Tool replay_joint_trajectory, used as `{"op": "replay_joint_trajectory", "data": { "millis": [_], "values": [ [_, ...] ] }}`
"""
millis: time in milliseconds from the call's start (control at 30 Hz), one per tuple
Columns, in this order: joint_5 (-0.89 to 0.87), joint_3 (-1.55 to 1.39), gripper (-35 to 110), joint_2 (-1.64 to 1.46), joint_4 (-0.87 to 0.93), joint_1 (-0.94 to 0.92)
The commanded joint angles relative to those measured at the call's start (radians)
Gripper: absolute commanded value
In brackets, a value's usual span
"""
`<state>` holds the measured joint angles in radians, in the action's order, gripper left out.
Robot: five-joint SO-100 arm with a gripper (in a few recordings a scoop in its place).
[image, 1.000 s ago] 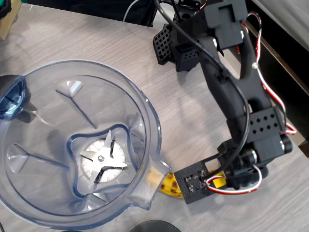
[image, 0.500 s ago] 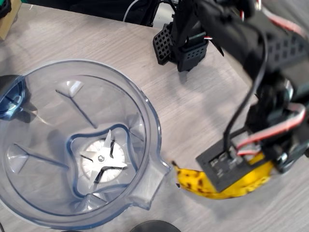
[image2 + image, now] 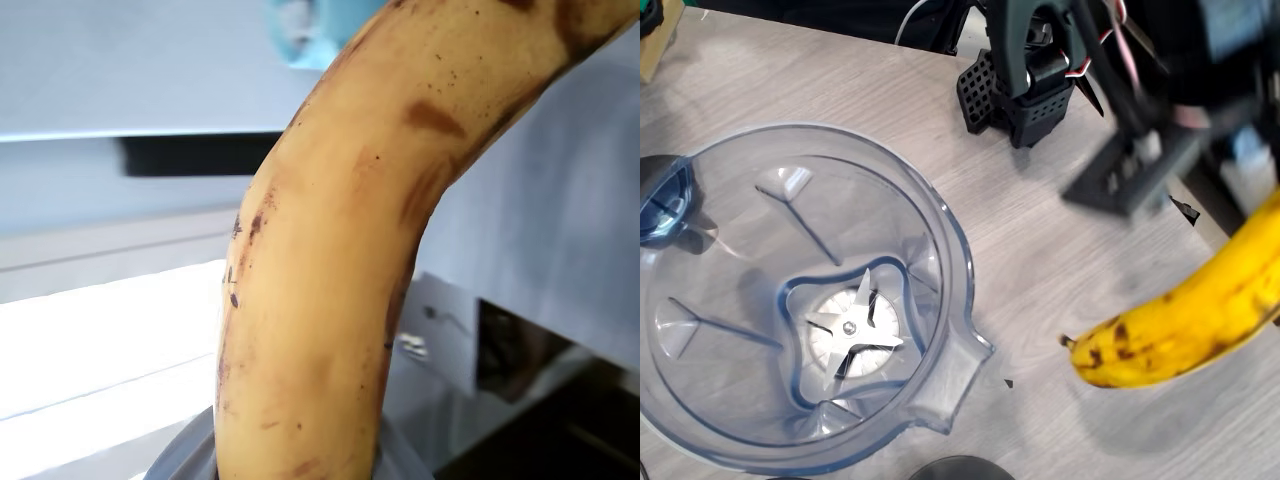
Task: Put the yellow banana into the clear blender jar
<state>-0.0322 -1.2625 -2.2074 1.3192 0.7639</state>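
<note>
Gripper (image 3: 1240, 200) blurred, holding yellow banana (image 3: 1180, 325), beside clear blender jar (image 3: 940, 230)

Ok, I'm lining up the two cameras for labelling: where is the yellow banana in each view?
Overhead view: the yellow banana is at the lower right, lifted off the table, to the right of the clear blender jar, its dark tip pointing left.
Wrist view: the banana runs up the middle of the picture, close to the lens.
Shared landmark: the banana's own brown spots and streaks; nothing else clearly matches between the views.
</note>
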Motion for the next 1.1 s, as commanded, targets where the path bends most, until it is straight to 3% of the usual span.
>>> {"op": "replay_joint_trajectory", "data": {
  "millis": [0, 367, 1067],
  "values": [
    [0.000, 0.058, 5, -0.117, -0.067, 0.003],
    [-0.015, 0.052, 5, -0.281, -0.235, -0.032],
    [-0.008, 0.051, 5, -0.342, -0.390, -0.586]
  ]
}}
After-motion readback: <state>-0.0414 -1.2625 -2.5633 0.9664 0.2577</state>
